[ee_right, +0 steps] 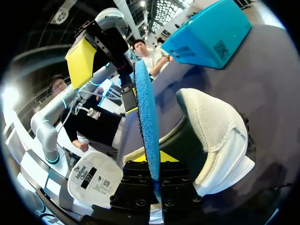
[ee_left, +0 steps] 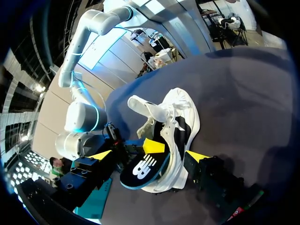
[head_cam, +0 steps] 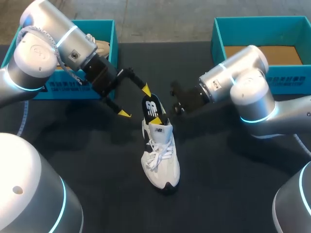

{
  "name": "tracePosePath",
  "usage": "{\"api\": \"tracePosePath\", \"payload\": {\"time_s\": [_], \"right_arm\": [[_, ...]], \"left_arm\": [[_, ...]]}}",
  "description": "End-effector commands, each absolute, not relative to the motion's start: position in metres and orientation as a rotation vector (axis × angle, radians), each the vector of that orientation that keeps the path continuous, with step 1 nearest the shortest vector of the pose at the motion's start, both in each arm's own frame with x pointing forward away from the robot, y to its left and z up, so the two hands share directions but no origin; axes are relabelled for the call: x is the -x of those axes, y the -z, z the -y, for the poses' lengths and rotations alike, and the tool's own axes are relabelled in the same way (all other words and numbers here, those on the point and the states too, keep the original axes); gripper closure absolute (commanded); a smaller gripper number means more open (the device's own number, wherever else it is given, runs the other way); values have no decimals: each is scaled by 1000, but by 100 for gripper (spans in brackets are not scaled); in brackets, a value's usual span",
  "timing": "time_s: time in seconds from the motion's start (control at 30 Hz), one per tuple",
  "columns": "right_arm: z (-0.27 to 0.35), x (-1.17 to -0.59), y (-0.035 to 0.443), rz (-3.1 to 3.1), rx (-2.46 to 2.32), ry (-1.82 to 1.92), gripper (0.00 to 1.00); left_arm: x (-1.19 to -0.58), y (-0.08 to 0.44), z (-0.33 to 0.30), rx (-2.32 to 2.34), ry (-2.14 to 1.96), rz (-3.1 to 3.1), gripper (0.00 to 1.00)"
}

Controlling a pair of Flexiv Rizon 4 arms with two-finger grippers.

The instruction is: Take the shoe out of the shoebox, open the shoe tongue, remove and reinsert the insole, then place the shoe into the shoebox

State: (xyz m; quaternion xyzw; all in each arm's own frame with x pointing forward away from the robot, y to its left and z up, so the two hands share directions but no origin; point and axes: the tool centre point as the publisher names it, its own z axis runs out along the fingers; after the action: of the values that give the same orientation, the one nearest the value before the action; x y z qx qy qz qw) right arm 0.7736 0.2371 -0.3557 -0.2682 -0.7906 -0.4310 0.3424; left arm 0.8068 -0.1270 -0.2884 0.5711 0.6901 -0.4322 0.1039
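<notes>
Shoe: on the dark surface, centre of frame, well apart from both boxes. Toe points toward the lower edge and the laces are loose.

Insole: black top face with a white logo, blue underside. It slants at a low angle out of the heel opening, lower end inside the shoe.

Right gripper: arm enters from the right. The gripper is clamped on the insole's lower part. The right wrist view shows the insole edge-on between both fingers.

Left gripper: arm enters from the upper left. Its fingers are spread wide and hold nothing. One yellow tip sits close by the insole's top edge; I cannot tell whether they touch.

Left shoebox: teal, open, upper left, partly behind the left arm, with a pale second shoe inside.

Right shoebox: teal, open, upper right, brown floor showing.
</notes>
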Motion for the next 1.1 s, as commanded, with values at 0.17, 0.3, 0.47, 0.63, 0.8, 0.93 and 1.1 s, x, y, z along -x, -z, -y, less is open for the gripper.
{"api": "tracePosePath", "payload": {"time_s": [0.17,0.3,0.47,0.63,0.8,0.93,1.1], "right_arm": [[-236,-765,346,2095,710,1183,83],[-233,-770,333,2131,716,1230,74],[-230,-777,324,2154,715,1246,65],[-229,-786,326,2160,721,1253,67],[-232,-794,329,2165,718,1241,89],[-234,-793,332,2156,723,1225,100],[-233,-785,341,2128,749,1203,100]], "left_arm": [[-805,290,129,-1700,1276,-2038,0],[-805,290,129,-1707,1275,-2041,0],[-804,290,129,-1710,1278,-2041,0],[-802,292,127,-1708,1281,-2050,0],[-802,293,125,-1703,1278,-2061,0],[-803,291,124,-1697,1273,-2060,0],[-804,288,122,-1691,1268,-2055,0]]}}
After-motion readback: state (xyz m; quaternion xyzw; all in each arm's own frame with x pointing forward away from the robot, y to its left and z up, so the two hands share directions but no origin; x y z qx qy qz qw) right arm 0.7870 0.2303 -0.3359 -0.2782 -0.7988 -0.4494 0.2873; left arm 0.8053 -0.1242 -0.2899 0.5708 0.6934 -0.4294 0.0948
